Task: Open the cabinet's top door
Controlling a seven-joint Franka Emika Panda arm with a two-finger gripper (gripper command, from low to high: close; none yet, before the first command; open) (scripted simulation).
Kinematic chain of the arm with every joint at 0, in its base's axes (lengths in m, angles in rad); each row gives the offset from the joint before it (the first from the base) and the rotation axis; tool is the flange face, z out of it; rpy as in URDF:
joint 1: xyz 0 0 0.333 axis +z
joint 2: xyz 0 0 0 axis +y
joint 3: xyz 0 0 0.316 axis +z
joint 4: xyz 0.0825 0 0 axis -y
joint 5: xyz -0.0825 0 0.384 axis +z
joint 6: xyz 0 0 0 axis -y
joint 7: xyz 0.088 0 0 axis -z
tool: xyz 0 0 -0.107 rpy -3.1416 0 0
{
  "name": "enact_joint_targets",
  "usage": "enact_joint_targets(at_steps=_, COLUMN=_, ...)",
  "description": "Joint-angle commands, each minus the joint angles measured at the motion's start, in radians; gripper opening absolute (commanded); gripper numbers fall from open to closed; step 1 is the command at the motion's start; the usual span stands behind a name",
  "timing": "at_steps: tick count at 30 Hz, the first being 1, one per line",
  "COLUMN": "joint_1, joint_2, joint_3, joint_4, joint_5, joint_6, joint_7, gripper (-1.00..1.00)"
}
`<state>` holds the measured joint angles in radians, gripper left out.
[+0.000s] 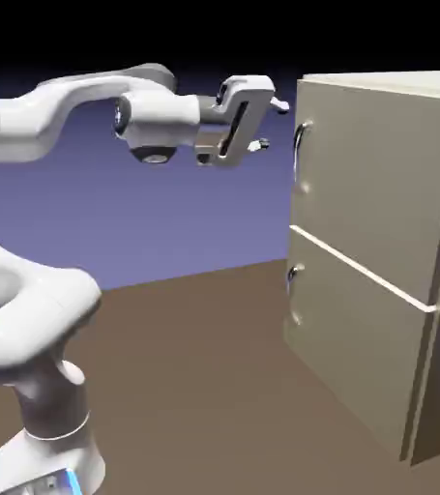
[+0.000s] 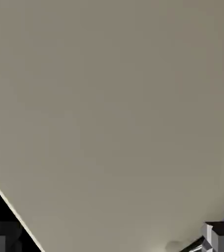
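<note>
The cabinet (image 1: pixel 436 290) stands at the exterior view's right, its two flat beige-grey fronts split by a pale seam. The top door (image 1: pixel 378 174) is flush with the cabinet and carries a small curved metal handle (image 1: pixel 301 153) near its left edge. My gripper (image 1: pixel 270 125) hovers level with that handle, a short gap to its left. It is open, with nothing between its fingers. The hand view is almost filled by the top door (image 2: pixel 113 108). One grey fingertip (image 2: pixel 223 237) shows at the bottom right corner and another at the bottom left.
The shorter lower door (image 1: pixel 349 338) has its own small handle (image 1: pixel 292 276) below the seam. The brown floor (image 1: pixel 204 377) stretches between the robot's base and the cabinet. In the hand view a pale door edge (image 2: pixel 15 211) runs diagonally, with black beyond it.
</note>
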<state>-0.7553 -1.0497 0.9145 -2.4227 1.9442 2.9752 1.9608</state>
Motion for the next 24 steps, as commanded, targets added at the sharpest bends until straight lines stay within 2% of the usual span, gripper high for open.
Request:
enact_joint_targets(at_steps=1, joint_1=-0.017, joint_2=-0.011, joint_3=0.020, joint_4=0.009, joint_5=0.044, joint_6=-0.001, joint_7=0.027, gripper=0.00)
enact_joint_targets(at_steps=15, joint_1=-0.258, joint_2=-0.161, joint_3=0.307, joint_4=0.130, joint_5=0.652, joint_6=-0.021, joint_7=0.409, gripper=0.00)
enact_joint_targets(at_steps=22, joint_1=-0.438, joint_2=-0.152, joint_3=0.383, joint_4=0.263, joint_5=0.703, joint_6=-0.055, joint_7=0.435, gripper=0.00)
enact_joint_targets(at_steps=23, joint_1=-0.438, joint_2=-0.152, joint_3=0.383, joint_4=0.263, joint_5=0.703, joint_6=-0.055, joint_7=0.435, gripper=-1.00)
enact_joint_targets(at_steps=24, joint_1=-0.438, joint_2=-0.152, joint_3=0.383, joint_4=0.263, joint_5=0.703, joint_6=-0.055, joint_7=0.435, gripper=-1.00)
